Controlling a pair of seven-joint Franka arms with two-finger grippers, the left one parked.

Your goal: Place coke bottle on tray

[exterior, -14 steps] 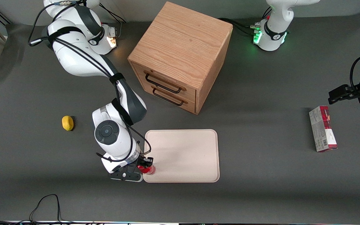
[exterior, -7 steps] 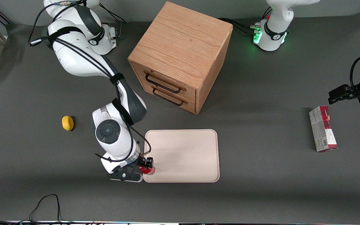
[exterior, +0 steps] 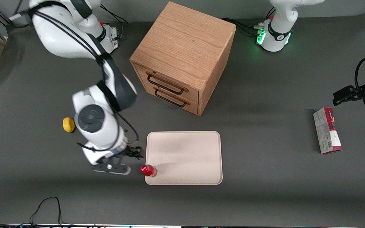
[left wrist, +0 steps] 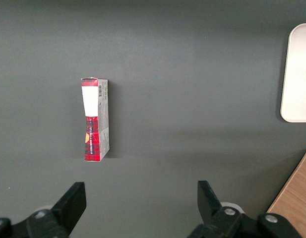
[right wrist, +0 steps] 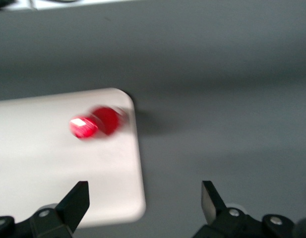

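Note:
The small red coke bottle (exterior: 148,170) stands upright on the cream tray (exterior: 188,158), at the tray's corner nearest the front camera toward the working arm's end. It also shows in the right wrist view (right wrist: 95,122), on the tray (right wrist: 43,163) near its rounded corner. My right gripper (exterior: 134,152) is open and empty, raised above the table beside the tray's edge, apart from the bottle. In the wrist view its fingers stand wide apart (right wrist: 143,201) over the tray's corner and the grey table.
An oak drawer cabinet (exterior: 182,57) stands farther from the camera than the tray. A yellow lemon (exterior: 68,124) lies beside my arm toward the working arm's end. A red-and-grey carton (exterior: 327,130) lies toward the parked arm's end, also in the left wrist view (left wrist: 95,119).
My gripper has let go of the coke bottle, opened, and risen away from it toward the lemon. The bottle stays standing on the tray's corner.

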